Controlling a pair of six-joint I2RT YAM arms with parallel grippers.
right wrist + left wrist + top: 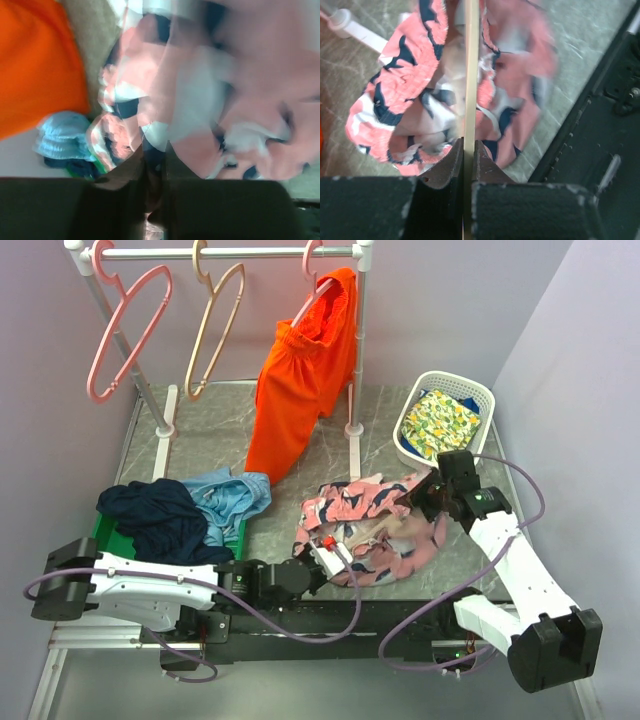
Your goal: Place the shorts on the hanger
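At the table's (210, 430) near edge, the left end effector (468, 155) clenched one beige hanger (471, 75) lying across the one pair of shorts (405, 75), whose right side the right end effector (425, 498) gripped. Three more hangers (215, 330) hung at the far edge.

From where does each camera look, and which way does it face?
Top external: above and behind the bases, looking down at the table; left arm and right arm show.
Left wrist: on the left arm, looking along its jaws, shut on the hanger, onto the shorts.
Right wrist: on the right arm, looking past its jaws gripping the shorts.
All three share the shorts.
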